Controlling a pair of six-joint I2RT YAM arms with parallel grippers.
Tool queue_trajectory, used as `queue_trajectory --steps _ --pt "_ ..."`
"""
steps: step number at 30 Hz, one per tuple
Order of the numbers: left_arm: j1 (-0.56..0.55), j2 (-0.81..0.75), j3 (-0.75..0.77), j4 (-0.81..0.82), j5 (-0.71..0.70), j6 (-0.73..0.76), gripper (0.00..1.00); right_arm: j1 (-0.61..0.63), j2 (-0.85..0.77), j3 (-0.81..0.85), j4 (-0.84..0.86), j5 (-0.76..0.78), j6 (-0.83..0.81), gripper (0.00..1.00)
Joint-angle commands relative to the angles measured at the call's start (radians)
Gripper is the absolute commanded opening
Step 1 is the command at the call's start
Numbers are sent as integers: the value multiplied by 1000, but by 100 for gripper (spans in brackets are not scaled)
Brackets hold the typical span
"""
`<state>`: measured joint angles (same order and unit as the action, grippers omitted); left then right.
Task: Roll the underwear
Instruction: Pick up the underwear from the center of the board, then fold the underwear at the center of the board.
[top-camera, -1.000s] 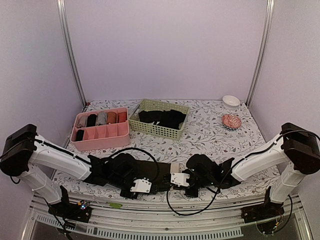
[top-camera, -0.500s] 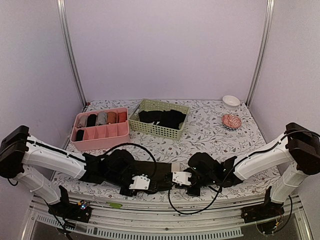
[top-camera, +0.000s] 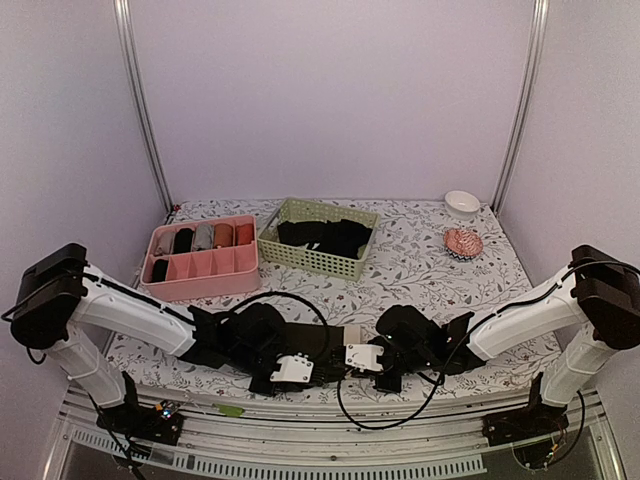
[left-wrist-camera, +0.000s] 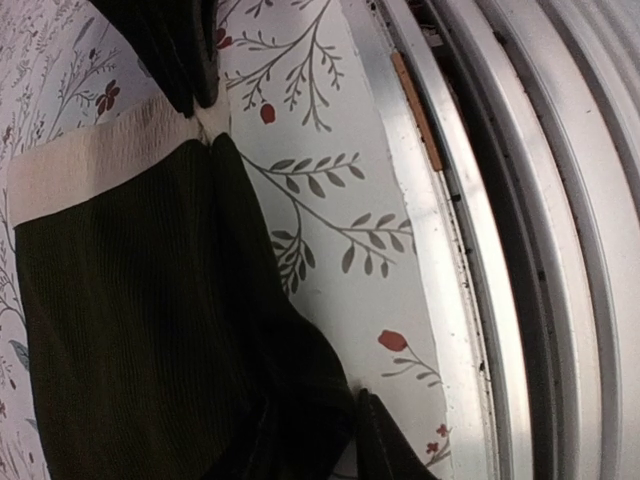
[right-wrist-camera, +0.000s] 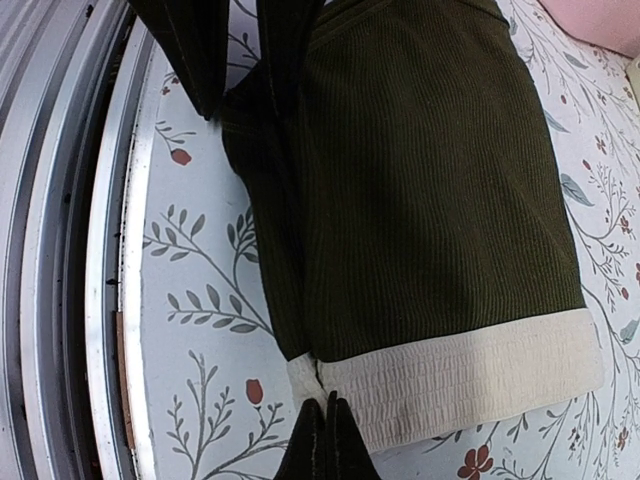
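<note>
Left gripper (right-wrist-camera: 250, 95) has shifted slightly rightward; it is closing on the underwear (right-wrist-camera: 430, 200) at its dark near edge. Right gripper (right-wrist-camera: 322, 432) pinches the waistband (right-wrist-camera: 470, 385) corner. The garment's long axis runs left-right between them.

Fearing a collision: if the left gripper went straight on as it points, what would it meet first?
The left gripper would meet the underwear first, then the table top under it.

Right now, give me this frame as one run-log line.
dark ribbed cloth underwear with cream waistband: lying flat, unrolled | left gripper: closing on hem corner | right gripper: pinching waistband corner
</note>
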<state>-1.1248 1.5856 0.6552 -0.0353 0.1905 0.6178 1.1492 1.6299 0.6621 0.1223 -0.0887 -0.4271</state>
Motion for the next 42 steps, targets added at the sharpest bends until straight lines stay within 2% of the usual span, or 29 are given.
queue_trajectory --steps 1,3,6,7,19,34,42 --pt "-18 47 46 -48 12 15 24 -5 -1 11 -21 -17 -7 0" --pt "-17 58 57 -67 14 20 20 -6 -2 13 -23 -18 -8 0" --pt "-16 66 63 -97 12 27 3 -5 -5 12 -28 -19 -9 0" --pt "-15 63 61 -103 11 29 0 -5 -6 11 -29 -18 -9 0" --pt "73 -89 43 -108 91 54 0 -15 -51 29 -57 -46 -18 0" --pt "180 -57 141 -141 109 130 0 -123 -59 157 -183 -134 -60 0" --pt "219 -40 166 -124 90 166 0 -169 -12 261 -264 -168 -89 0"
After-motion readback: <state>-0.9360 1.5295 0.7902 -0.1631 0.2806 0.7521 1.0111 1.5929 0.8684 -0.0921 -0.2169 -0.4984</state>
